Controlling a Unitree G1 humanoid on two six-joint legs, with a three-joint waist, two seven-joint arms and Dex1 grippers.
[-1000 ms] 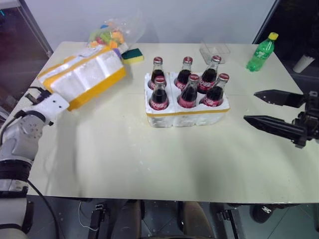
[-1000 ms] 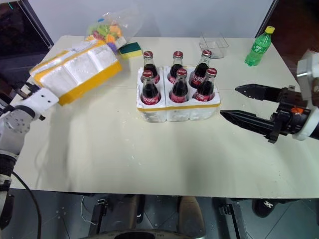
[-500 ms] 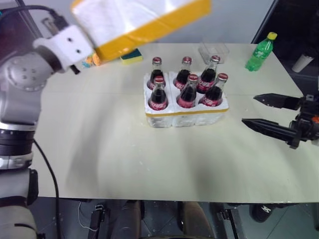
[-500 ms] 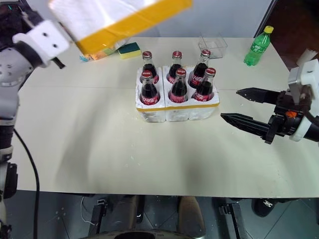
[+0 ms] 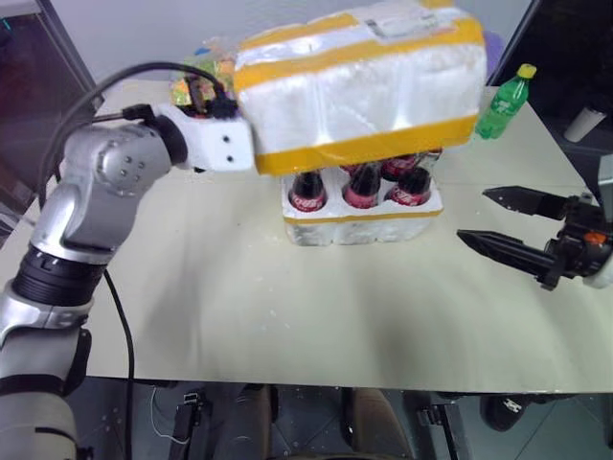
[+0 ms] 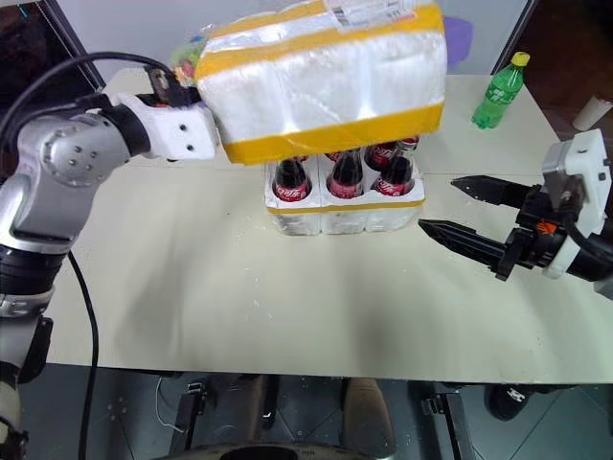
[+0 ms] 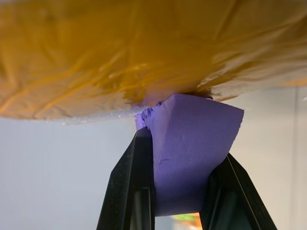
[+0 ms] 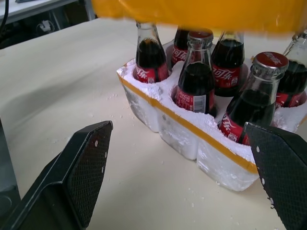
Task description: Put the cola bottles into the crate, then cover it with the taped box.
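Note:
The taped box [image 5: 359,86], white foam with broad yellow bands and a paper label, hangs in the air just over the cola bottles [image 5: 306,192] and hides their necks. My left gripper [image 7: 184,148] is shut on a purple foam tab [image 7: 192,158] at the box's left end. Several cola bottles stand in the wells of the crate [image 5: 359,222], a low white tray with a thin yellow band, at mid-table. To the right of the crate my right gripper [image 5: 474,215] is open, its fingers [image 8: 86,158] pointing at the crate's side with nothing between them.
A green bottle with a yellow cap [image 5: 502,101] stands at the back right of the table. A bag of colourful items [image 5: 196,81] lies at the back left, behind my left wrist. The cream table [image 5: 239,307] ends near the front.
My left arm has swung the taped box up off the table's left side and rightward until it hangs over the bottles. The right gripper has stayed in place, open.

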